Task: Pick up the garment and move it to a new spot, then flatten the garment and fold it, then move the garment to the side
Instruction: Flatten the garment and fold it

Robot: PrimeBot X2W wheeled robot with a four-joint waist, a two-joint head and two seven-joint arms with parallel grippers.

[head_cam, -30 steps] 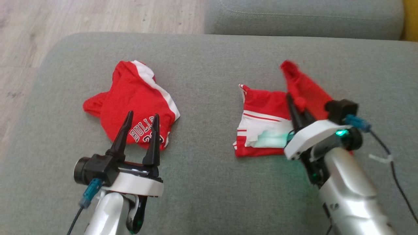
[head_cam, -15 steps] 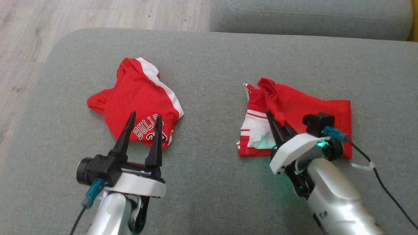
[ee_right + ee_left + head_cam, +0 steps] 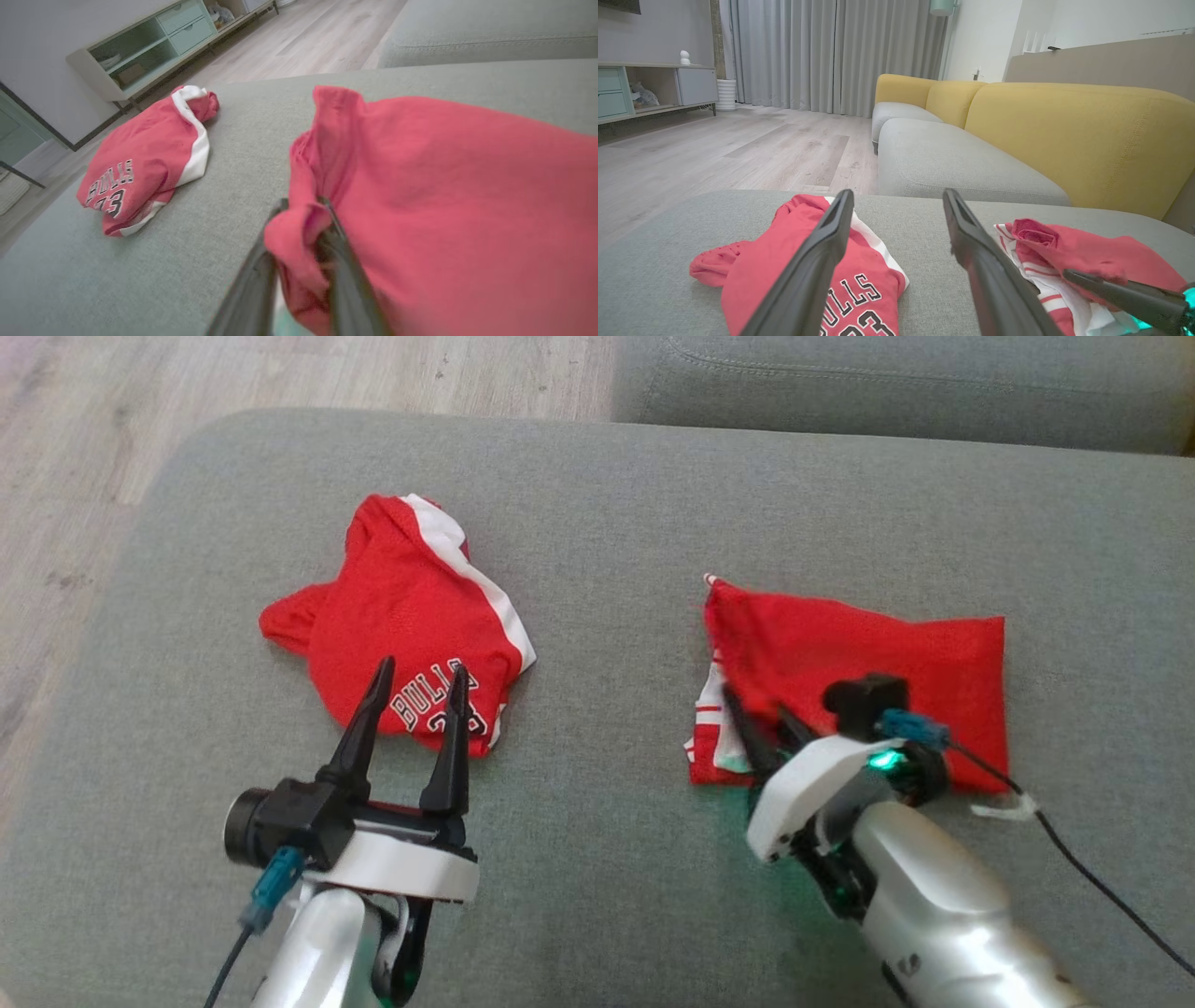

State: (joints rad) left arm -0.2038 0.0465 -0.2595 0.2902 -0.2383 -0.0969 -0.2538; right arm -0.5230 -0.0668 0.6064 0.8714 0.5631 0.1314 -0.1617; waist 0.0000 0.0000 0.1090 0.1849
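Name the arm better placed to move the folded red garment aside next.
Right. The right gripper is at the folded red garment, with its cloth between the fingers. The left gripper hangs open by the crumpled Bulls jersey, apart from the folded one.

- The garment (image 3: 868,644): red knit cloth, matt, softly creased.
- The other jersey (image 3: 411,607): matt red cloth with white trim and printed lettering.
- The cushion (image 3: 607,523): grey woven fabric, coarse and matt.
- The floor (image 3: 280,373): pale wood grain with a low sheen.
- My left gripper (image 3: 422,666): matt black plastic.
- My right forearm (image 3: 943,905): a glossy silver shell.
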